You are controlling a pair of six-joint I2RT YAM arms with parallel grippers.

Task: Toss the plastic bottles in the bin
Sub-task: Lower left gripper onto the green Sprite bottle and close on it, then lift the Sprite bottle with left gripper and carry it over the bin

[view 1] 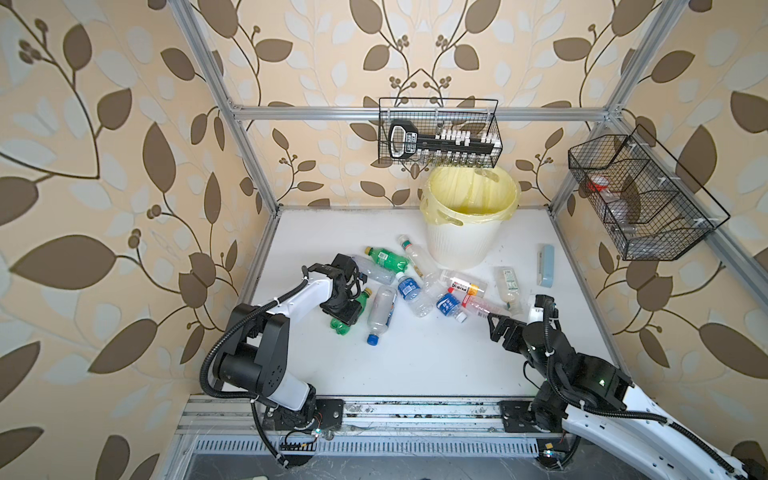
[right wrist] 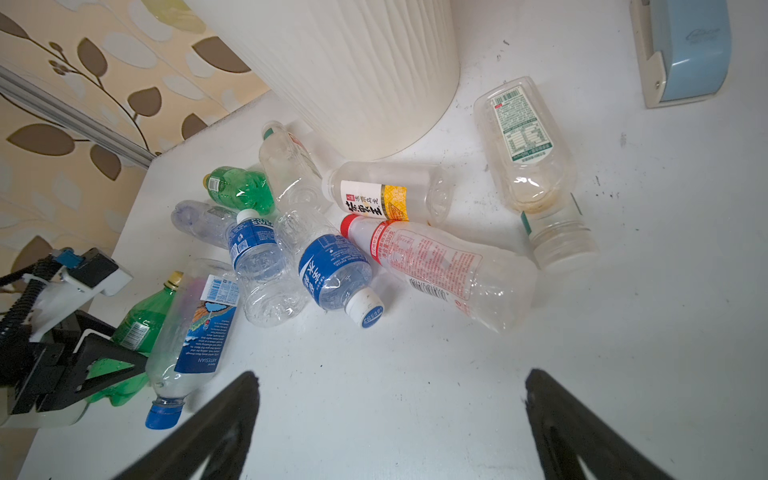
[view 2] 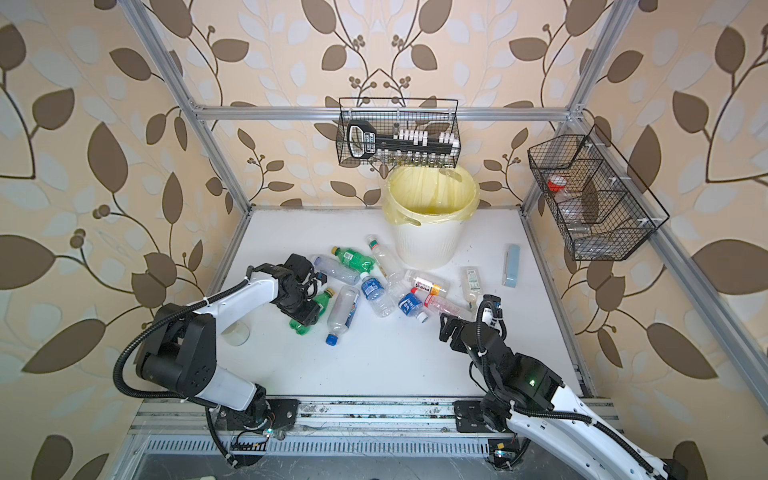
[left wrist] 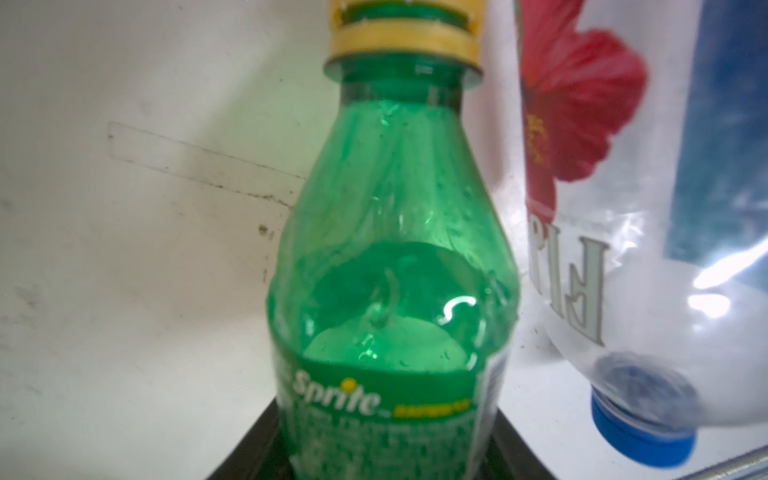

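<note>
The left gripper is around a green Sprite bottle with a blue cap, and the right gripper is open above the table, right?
Not blue: the green Sprite bottle has a yellow cap, clear in the left wrist view. The left gripper is around it; the right gripper is open above the table.

Sprite bottle (left wrist: 390,257): cap and base cut off by the left wrist view's edges, midsection under the left end effector (view 1: 344,309) in both top views | Fiji bottle (left wrist: 623,270): blurred, cut off | bin (right wrist: 357,70): rim outside the right wrist view | pale-blue case (right wrist: 685,50): partly cropped | side wire basket (view 1: 640,199): contents too small to name
</note>
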